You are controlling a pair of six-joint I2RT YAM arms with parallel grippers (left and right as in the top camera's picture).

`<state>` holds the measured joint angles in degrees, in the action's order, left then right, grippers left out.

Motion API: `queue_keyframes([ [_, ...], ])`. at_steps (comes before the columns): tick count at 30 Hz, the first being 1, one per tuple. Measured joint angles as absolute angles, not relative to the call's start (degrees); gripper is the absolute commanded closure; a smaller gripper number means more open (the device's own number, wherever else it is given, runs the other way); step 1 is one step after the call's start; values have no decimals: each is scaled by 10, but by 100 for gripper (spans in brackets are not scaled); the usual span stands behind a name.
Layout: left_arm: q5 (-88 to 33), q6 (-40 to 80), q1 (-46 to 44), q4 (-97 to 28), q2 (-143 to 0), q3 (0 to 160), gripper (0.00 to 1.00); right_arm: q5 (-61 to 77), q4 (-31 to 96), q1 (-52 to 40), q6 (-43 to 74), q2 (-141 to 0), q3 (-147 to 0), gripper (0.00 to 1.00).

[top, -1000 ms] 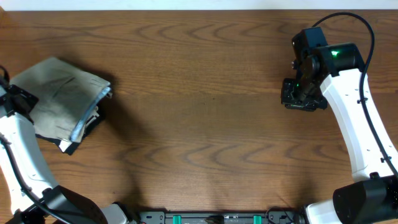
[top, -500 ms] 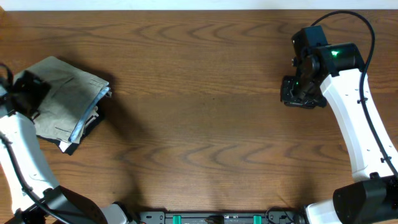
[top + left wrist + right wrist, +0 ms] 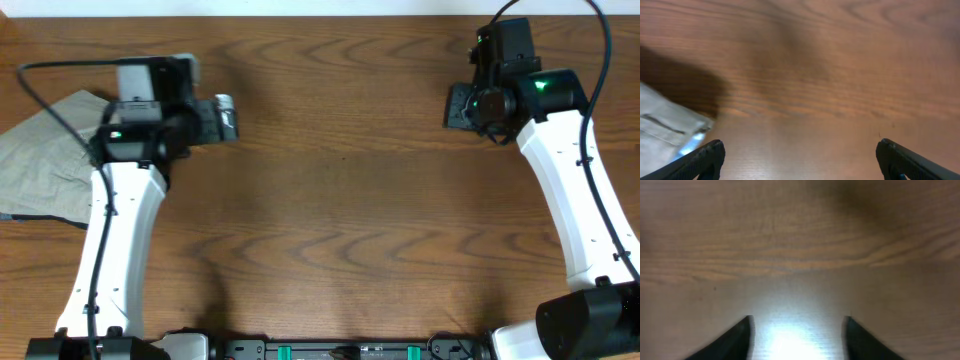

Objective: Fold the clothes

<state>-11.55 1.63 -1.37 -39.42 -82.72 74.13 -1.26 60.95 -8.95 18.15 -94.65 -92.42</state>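
The clothes (image 3: 45, 160) are a pale grey-green garment lying at the table's left edge, partly under my left arm. A corner with a stitched seam shows at the lower left of the left wrist view (image 3: 662, 137). My left gripper (image 3: 226, 118) is just right of the garment, over bare wood. Its jaws (image 3: 800, 165) are wide open and empty. My right gripper (image 3: 462, 104) is at the far right of the table, well away from the garment. Its jaws (image 3: 797, 340) are open and empty over bare wood.
The brown wooden table (image 3: 340, 220) fills the overhead view. A black cable (image 3: 60, 66) loops above the left arm. The table's far edge (image 3: 300, 14) runs along the top.
My left arm has swung from the table's left edge to the right, past the garment. The garment has not moved. My right gripper has moved towards the far edge.
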Motion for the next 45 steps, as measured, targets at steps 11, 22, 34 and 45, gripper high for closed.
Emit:
queue_keyframes([
  [11,-102,10,-25,-496,-807,735,2,7,653,-39,173,-893,-919,31],
  [22,-53,25,-67,-358,-472,519,2,2,495,-43,170,-517,-641,1],
  [34,-28,32,-68,-406,-345,447,2,-15,546,-43,167,-276,-436,1],
  [45,-27,32,-68,-446,-345,446,2,-20,663,-43,167,-274,-427,1],
])
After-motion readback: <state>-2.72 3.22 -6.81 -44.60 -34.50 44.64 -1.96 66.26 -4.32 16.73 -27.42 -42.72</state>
